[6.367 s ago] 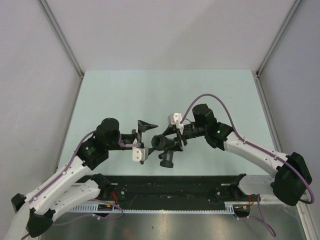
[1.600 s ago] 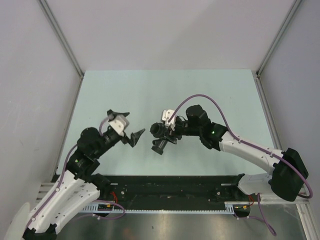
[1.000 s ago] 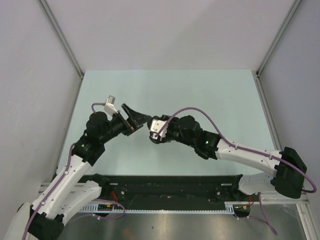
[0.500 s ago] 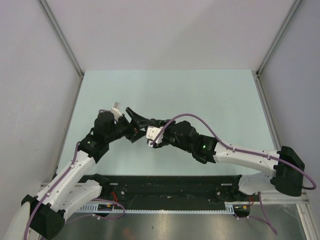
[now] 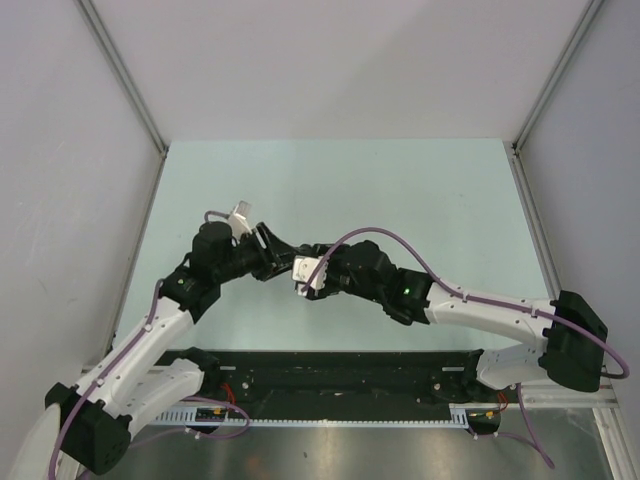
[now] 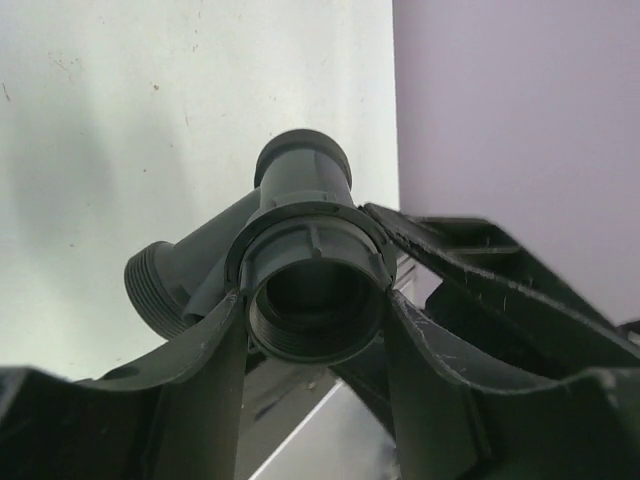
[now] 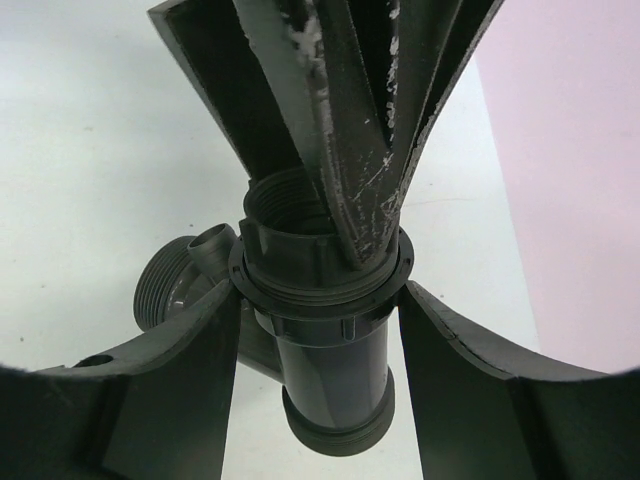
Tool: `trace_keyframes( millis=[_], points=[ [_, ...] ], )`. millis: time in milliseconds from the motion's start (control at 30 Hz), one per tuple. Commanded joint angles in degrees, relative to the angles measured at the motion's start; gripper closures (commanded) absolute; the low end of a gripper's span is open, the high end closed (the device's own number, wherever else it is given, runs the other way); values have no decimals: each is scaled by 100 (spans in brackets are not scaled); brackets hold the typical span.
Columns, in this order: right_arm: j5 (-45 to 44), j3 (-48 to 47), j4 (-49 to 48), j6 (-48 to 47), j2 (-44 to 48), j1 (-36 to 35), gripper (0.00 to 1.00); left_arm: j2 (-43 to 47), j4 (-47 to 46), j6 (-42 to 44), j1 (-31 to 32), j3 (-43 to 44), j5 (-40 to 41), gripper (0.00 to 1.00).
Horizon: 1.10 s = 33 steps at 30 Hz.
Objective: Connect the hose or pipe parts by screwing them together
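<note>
Nearest to me, both arm bases sit at either end of the black rail [image 5: 340, 375] at the desk's front edge. The left arm [image 5: 150, 335] leans up and inward. The right arm [image 5: 490, 312] stretches far across to meet it, with a purple cable [image 5: 385, 236] arching over its wrist. The two meet left of centre, lifted above the pale green desk [image 5: 340, 180]. The right hand [image 7: 318, 290] pinches the dark grey Y-shaped pipe fitting [image 6: 300, 170] by its flanged collar, one finger on each side. The straight tube points away and a threaded side branch juts out to one side. I judge the fitting is held in the air like this so that its round threaded mouth faces the other arm, where it can be gripped and turned. The left hand [image 6: 313, 305] straddles that mouth, and its fingers [image 6: 200, 390] appear pressed against the ring on both sides, so both hands share the one piece. I cannot tell whether the ring is a separate part or moulded to the body. Beyond lie bare desk and grey walls. Half a second ago the left fingers stood wider apart around the mouth. A second and a half ago the hands were slightly apart, with the fitting in the right hand alone and the left spread and empty.
</note>
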<state>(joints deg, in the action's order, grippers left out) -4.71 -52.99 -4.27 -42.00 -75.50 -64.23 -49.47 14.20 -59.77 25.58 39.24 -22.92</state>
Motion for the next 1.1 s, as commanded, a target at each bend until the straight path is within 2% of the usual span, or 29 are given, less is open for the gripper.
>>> trace_keyframes(
  millis=[0,133,200,300,367,467,500,567,733,833,933,967,1033,1067],
  points=[
    [1015,-62,-83,156,123,146,100,-185,-128,1413,-36,268,-81,100],
    [2531,-71,110,516,290,700,100,-238,-171,2755,-36,382,-441,100],
    [2895,-115,268,640,326,885,100,-230,-233,3267,-36,444,-721,100],
    [3563,-194,601,719,274,1149,100,-124,-364,4495,-1,435,-1433,100],
    [4081,-282,734,789,203,1307,100,-89,-400,5016,122,409,-1715,100],
    [4837,-431,981,965,36,1544,100,122,-391,6316,376,251,-2101,100],
    [5031,-440,972,1035,10,1606,100,244,-391,6868,534,198,-2103,100],
    [5462,-484,972,1229,-78,1755,100,289,-391,7284,675,110,-1885,100],
    [5692,-651,1192,1439,-184,1870,97,-123,-347,8173,904,145,-1734,100],
    [5596,-686,1087,1711,-149,2010,88,-317,-356,8324,1001,250,-1795,100],
    [5324,-686,1051,1984,-17,2212,77,-396,-365,7999,975,461,-1646,100],
    [5227,-686,1086,2046,35,2248,68,-396,-382,7920,957,522,-1576,100],
    [4990,-686,1139,2152,176,2318,58,-388,-400,7604,861,549,-1409,100],
    [4919,-677,1157,2195,220,2318,47,-396,-478,7472,800,549,-1400,100]
  ],
)
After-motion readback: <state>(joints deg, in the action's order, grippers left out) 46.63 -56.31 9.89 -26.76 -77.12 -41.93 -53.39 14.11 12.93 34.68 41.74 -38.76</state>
